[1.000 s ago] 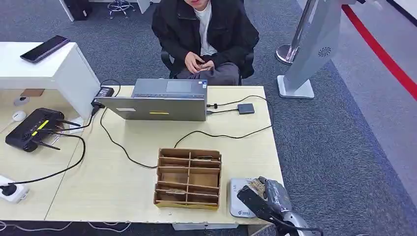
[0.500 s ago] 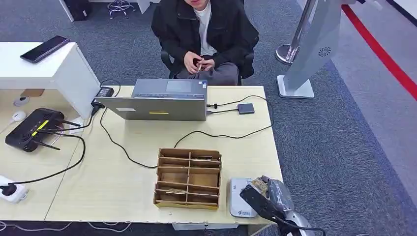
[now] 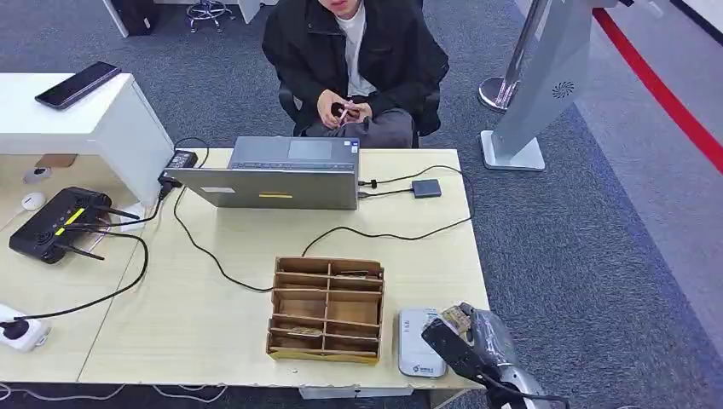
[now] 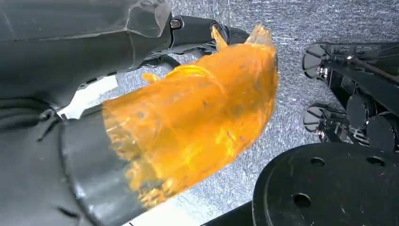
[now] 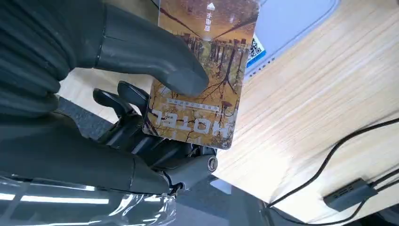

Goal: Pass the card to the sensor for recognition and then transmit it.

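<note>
right hand (image 3: 467,336) at the table's near right corner, thumb pressing a hotel key card (image 5: 200,75) against the darker fingers (image 5: 123,101), card pinched just beside the white card reader (image 3: 419,342) and above the wooden tabletop (image 3: 205,315). beside the reader, a cardboard slotted organiser (image 3: 326,308), well apart from the open grey laptop (image 3: 281,175) at the far edge. black cables (image 3: 375,233) snaking across the table between laptop and organiser, one leading to a small dark adapter (image 3: 426,188). black router (image 3: 58,223) and white power strip (image 3: 19,331) off to the left, phone (image 3: 77,83) on the white stand. seated person in a black jacket (image 3: 354,64) behind the laptop, hands together. left hand (image 4: 188,122) wrapped in an orange film, finger state impossible to tell.
</note>
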Tool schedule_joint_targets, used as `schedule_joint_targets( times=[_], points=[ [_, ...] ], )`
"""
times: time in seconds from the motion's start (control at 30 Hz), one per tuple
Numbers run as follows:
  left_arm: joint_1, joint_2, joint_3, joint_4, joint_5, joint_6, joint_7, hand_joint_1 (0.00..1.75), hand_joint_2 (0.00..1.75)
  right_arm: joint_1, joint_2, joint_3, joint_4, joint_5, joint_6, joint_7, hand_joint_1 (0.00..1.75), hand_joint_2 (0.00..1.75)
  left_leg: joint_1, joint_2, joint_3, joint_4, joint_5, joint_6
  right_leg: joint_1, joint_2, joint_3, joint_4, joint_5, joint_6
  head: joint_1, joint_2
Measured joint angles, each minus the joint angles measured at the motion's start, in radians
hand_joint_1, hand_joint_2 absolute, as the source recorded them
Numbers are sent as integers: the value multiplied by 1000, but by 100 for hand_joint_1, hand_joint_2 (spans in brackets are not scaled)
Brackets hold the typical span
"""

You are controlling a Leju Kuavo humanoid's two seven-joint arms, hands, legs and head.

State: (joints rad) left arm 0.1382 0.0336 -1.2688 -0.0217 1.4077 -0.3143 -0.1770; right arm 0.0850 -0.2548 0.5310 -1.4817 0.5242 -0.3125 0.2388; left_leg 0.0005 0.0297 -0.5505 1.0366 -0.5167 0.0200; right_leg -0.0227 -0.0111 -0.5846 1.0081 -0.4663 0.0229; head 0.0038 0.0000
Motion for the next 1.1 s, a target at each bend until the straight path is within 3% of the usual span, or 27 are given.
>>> schedule_joint_targets(
  times=[0.43,0.77,1.1],
  points=[
    [2,0,79,0,-85,0,-2,0,0,3,0,-1,-4,33,-79,-20,175,175,0,0,0,0,0,0,0,0,0,0,0,0,0,0],
    [5,-2,164,0,-179,6,-13,0,0,27,12,-45,-46,152,-199,-79,175,175,0,0,-1,0,0,0,0,0,-1,0,0,0,0,0],
    [5,-2,204,0,-210,8,-17,0,0,39,31,-68,-73,195,-237,-109,175,175,0,0,-1,0,0,0,0,0,-1,0,0,0,0,0]
  ],
)
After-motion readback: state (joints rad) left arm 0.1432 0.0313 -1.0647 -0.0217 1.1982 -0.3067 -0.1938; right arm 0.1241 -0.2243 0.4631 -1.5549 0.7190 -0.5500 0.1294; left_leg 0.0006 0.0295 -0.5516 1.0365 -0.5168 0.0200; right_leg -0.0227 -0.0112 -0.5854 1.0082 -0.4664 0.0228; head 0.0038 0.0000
